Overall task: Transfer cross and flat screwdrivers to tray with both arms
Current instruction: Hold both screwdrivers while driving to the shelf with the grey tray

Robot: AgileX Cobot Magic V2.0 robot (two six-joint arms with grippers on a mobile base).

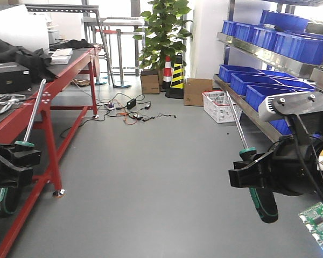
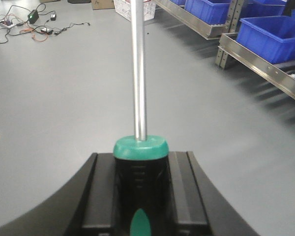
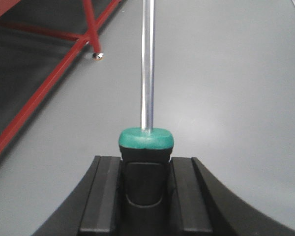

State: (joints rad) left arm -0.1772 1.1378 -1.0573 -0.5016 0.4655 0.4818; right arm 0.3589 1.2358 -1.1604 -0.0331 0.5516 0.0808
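Both screwdrivers are held up in the air over the grey floor. My left gripper (image 1: 13,158) is shut on the green-and-black handle of one screwdriver (image 1: 33,110), its steel shaft pointing up and leaning right. In the left wrist view that screwdriver (image 2: 139,73) rises straight out of the left gripper (image 2: 140,191). My right gripper (image 1: 253,169) is shut on the other screwdriver (image 1: 236,123), whose handle hangs below the jaws. The right wrist view shows this screwdriver (image 3: 147,69) clamped in the right gripper (image 3: 145,191). The tray is out of view.
A red-framed workbench (image 1: 70,70) with dark clutter runs along the left. Metal shelving (image 1: 269,51) with blue bins (image 1: 258,86) lines the right. Cables (image 1: 132,110), cardboard boxes (image 1: 196,91), traffic cones (image 1: 175,75) and a potted plant (image 1: 161,27) stand at the far end of the floor.
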